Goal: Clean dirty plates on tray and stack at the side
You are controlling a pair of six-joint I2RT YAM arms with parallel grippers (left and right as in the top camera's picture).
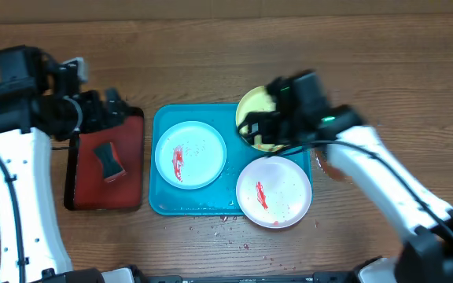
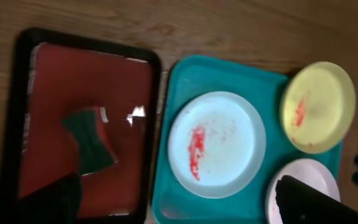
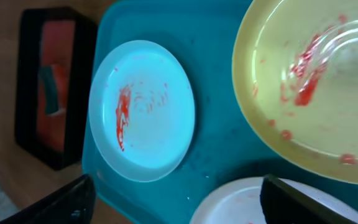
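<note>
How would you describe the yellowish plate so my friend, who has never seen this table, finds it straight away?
Find the big turquoise tray on the wooden table; three round plates smeared with red sit on it. In the overhead view the yellow-green plate is at its upper right corner, under the right arm. Its neighbours are a light blue plate and a white plate.

Even indoor light, soft shadows; glare on dark red tray (image 2: 104, 81); right arm (image 1: 368, 161) motion-blurred overhead; wrist views perhaps soft.
</note>
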